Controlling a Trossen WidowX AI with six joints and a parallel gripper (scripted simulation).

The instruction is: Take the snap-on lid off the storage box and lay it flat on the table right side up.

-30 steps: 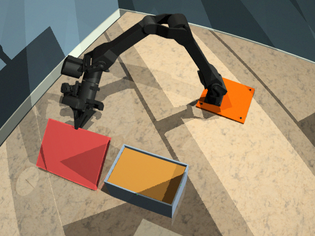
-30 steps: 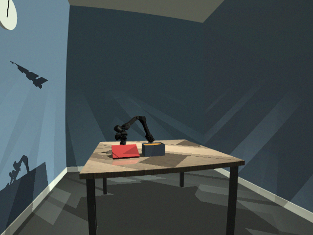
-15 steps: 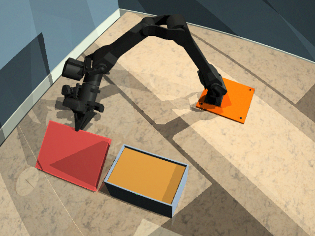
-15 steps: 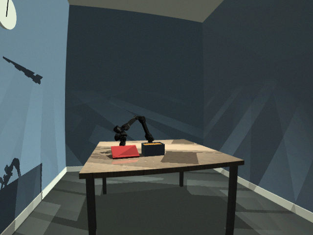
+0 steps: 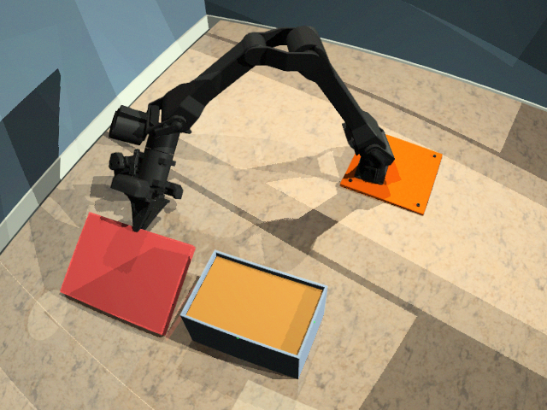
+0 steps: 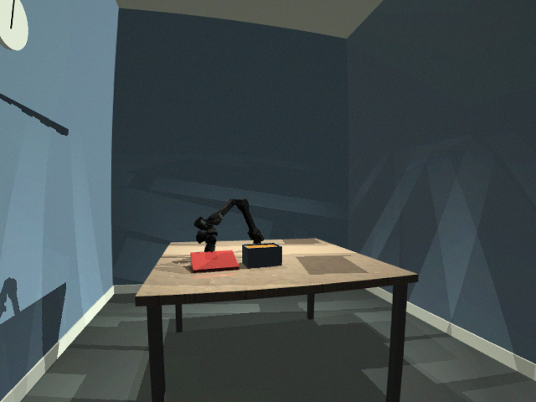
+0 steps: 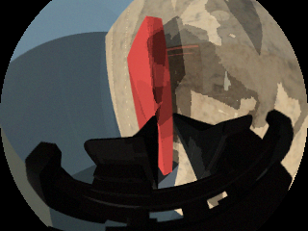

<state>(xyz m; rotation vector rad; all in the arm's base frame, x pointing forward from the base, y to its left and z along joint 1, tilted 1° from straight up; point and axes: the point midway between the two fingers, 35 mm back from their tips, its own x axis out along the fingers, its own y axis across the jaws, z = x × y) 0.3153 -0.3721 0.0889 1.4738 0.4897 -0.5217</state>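
Nearest in the exterior view is the front edge of the brown, stone-patterned worktop (image 5: 441,247) (image 6: 276,280) (image 7: 241,58), on dark legs (image 6: 397,337). Behind that edge, the flat red rectangular lid (image 5: 127,273) (image 6: 213,260) (image 7: 144,67) is off the box, just beside it and apart from it. It slopes, its far edge raised and its near edge low, with its broad smooth face upward; whether the low edge touches the worktop, I cannot tell.

The open rectangular box (image 5: 240,348) (image 6: 262,255), with dark blue-grey walls and a paler rim, stands upright. A flat orange surface (image 5: 255,300) (image 6: 261,245) shows inside, slightly below the rim.

At the lid's far edge, the black end effector (image 5: 138,227) (image 6: 209,249) (image 7: 165,117) points downward, its two fingers pinching the lid near the middle of that edge. Beyond it, the black jointed arm (image 5: 220,79) (image 6: 249,216) arches over to its square orange base plate (image 5: 413,180). A dark blue wall (image 6: 216,108) closes the background.
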